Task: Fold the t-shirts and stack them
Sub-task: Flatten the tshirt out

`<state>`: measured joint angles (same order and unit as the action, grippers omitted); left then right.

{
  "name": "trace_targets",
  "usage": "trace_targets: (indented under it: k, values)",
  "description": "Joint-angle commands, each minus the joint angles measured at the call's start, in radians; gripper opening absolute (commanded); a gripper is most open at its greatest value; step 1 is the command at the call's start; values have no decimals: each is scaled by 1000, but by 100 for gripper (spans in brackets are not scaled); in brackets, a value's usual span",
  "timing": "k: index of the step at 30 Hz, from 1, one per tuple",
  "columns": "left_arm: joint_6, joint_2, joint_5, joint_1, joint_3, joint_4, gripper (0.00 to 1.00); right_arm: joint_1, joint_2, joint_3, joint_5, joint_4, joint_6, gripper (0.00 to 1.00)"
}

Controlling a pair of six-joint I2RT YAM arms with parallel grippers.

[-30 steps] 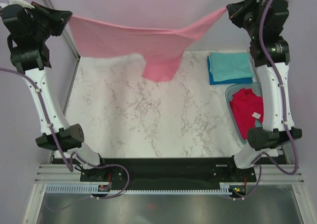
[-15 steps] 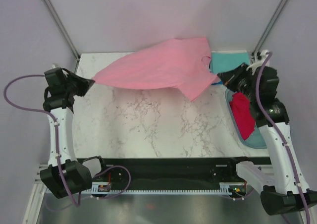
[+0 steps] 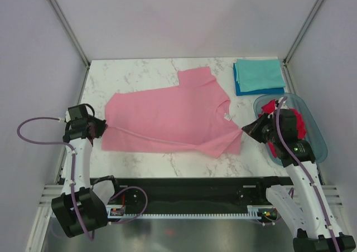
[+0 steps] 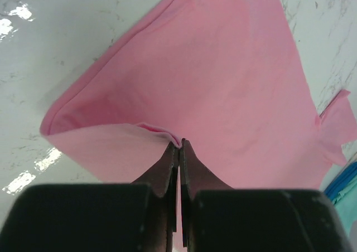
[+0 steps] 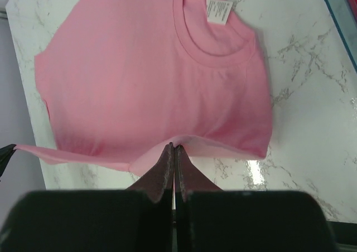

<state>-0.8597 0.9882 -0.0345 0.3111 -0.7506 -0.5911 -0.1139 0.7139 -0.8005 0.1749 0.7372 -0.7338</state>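
The light pink t-shirt (image 3: 173, 118) lies spread on the marble table, collar with a white tag toward the right. My left gripper (image 3: 102, 127) is shut on its left edge, seen in the left wrist view (image 4: 179, 143) pinching a fold of pink cloth (image 4: 223, 85). My right gripper (image 3: 245, 127) is shut on the shirt's right edge near the sleeve; the right wrist view (image 5: 174, 146) shows the pinched hem and the collar (image 5: 215, 45). A crimson red shirt (image 3: 295, 124) lies in the tub, partly hidden by my right arm. Folded teal and blue shirts (image 3: 258, 76) are stacked at the back right.
A clear bluish plastic tub (image 3: 316, 130) stands at the right edge beside my right arm. Frame posts rise at the back corners. Bare marble (image 3: 134, 73) shows behind the shirt on the left.
Both arms have come down and toward the near edge, bringing the pink shirt from hanging stretched in the air to lying flat on the table. Both grippers still hold it.
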Motion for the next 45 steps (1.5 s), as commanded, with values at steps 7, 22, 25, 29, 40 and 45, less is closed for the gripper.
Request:
trace_targets:
  k: [7,22,25,29,40,45]
  values:
    - [-27,-14,142,6,-44,11,2,2,-44,32,-21,14,-1,0]
    - [-19,-276,-197,3,-502,-76,2,2,88,-738,-46,180,99,0]
    - [-126,-337,-182,-7,-610,-179,2,2,12,-847,-86,192,47,0]
    - [-277,-472,-111,-9,-612,-188,2,2,-25,-1108,-184,318,-18,0]
    - [-234,-284,-177,-56,-975,-254,2,0,108,-1298,-169,316,-21,0]
    - [-136,-148,-131,-56,-913,-240,2,0,318,-1171,-164,95,68,0]
